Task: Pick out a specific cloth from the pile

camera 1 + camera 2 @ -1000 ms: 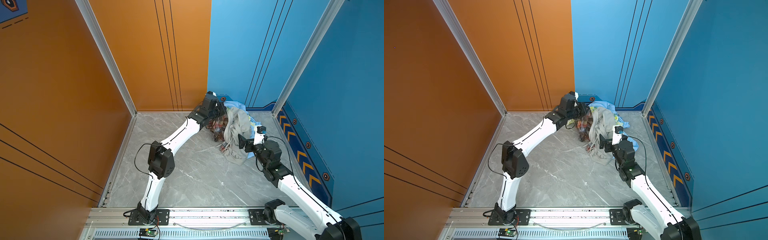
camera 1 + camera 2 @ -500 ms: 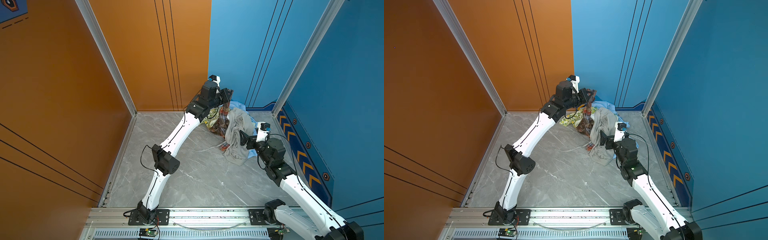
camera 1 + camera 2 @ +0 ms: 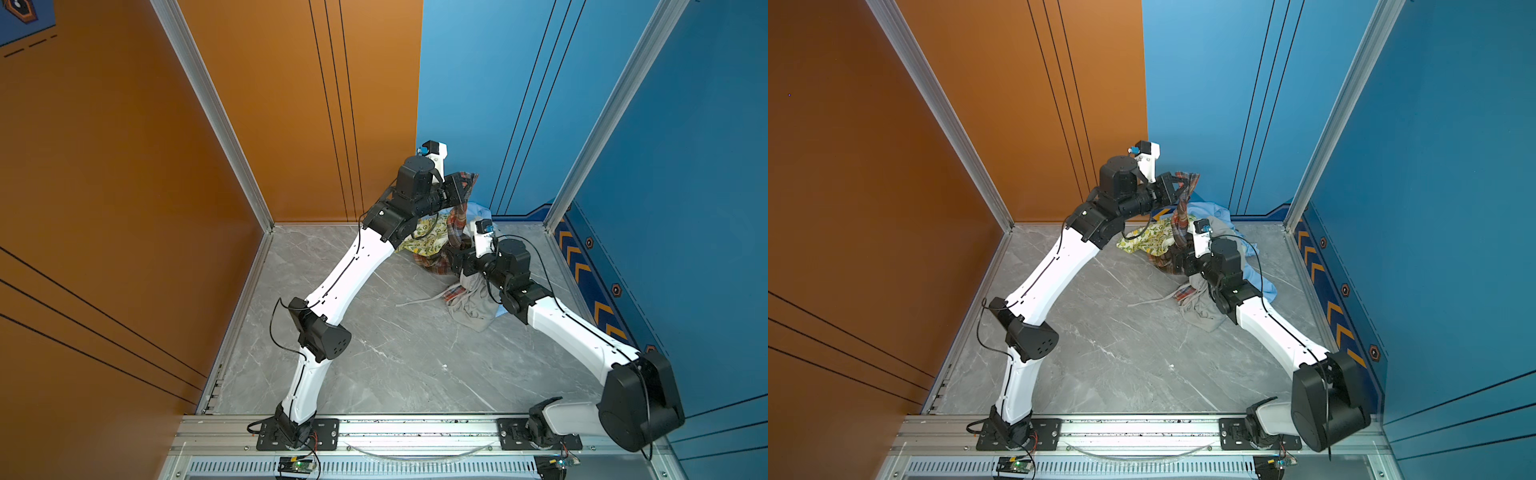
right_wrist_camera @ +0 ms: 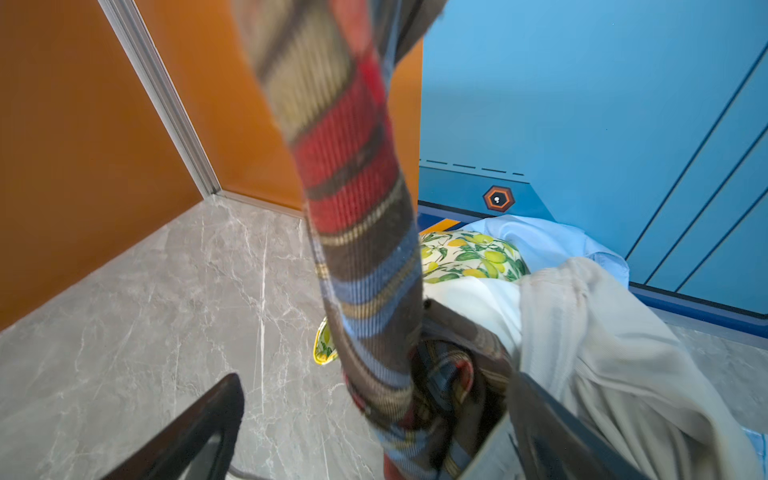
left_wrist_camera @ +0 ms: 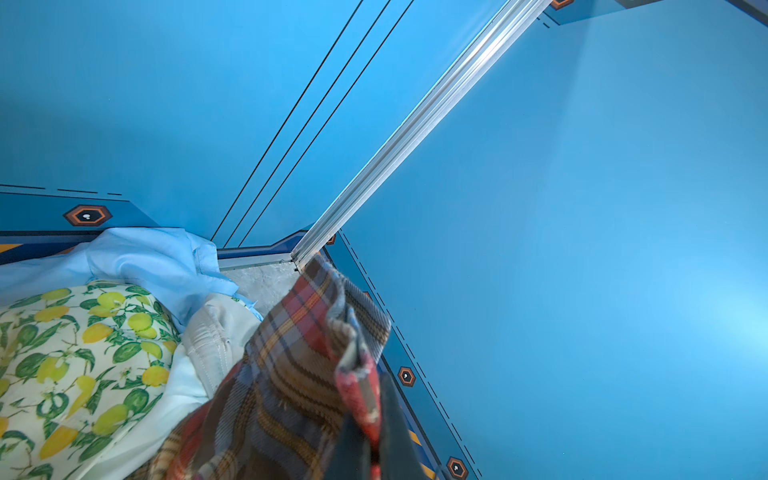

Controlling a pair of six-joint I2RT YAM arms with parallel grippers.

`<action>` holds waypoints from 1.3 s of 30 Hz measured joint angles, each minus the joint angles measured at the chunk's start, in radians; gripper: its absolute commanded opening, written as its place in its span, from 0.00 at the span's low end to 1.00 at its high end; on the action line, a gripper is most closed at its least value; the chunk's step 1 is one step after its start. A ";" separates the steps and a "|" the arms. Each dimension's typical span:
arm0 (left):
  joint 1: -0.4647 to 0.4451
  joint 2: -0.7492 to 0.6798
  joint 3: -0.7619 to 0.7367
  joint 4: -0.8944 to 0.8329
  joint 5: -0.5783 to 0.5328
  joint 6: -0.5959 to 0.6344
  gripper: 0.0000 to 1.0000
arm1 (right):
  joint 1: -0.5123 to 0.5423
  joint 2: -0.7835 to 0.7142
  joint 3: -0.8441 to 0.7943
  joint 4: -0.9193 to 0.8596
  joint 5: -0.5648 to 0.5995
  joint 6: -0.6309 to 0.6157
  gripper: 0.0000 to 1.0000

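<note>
The plaid cloth (image 3: 456,222), checked red, orange, brown and grey-blue, hangs stretched from a raised end down into the pile (image 3: 473,305): a grey garment (image 4: 602,332), a light blue garment (image 5: 158,257), a lemon-print garment (image 5: 83,353), heaped at the worktop's (image 3: 395,353) far right corner.

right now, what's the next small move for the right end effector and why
Probably close the right end effector on the plaid cloth. Its open jaws straddle the hanging strand, the left end effector grips the top end, and the lower part lies bunched against the grey garment.
</note>
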 measured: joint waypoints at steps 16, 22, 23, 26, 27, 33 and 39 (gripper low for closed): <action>0.052 -0.192 -0.270 0.023 -0.010 0.052 0.00 | -0.004 0.165 0.307 -0.171 0.044 -0.038 0.00; 0.095 -0.300 -0.504 0.105 -0.024 0.069 0.20 | -0.042 0.165 0.471 -0.208 0.045 -0.024 0.00; 0.101 -0.310 -0.537 0.117 -0.027 0.069 0.26 | -0.051 0.165 0.494 -0.209 0.045 -0.017 0.00; 0.123 -0.340 -0.653 0.156 -0.033 0.080 0.46 | -0.075 0.166 0.574 -0.210 0.045 0.015 0.00; 0.128 -0.349 -0.692 0.173 -0.034 0.085 0.52 | -0.080 0.167 0.603 -0.211 0.045 0.024 0.00; 0.142 -0.415 -0.912 0.276 -0.034 0.119 0.69 | -0.080 0.169 0.739 -0.210 0.048 0.079 0.00; 0.125 -0.479 -1.145 0.425 0.006 0.211 0.98 | -0.059 0.169 0.747 -0.229 0.090 0.101 0.00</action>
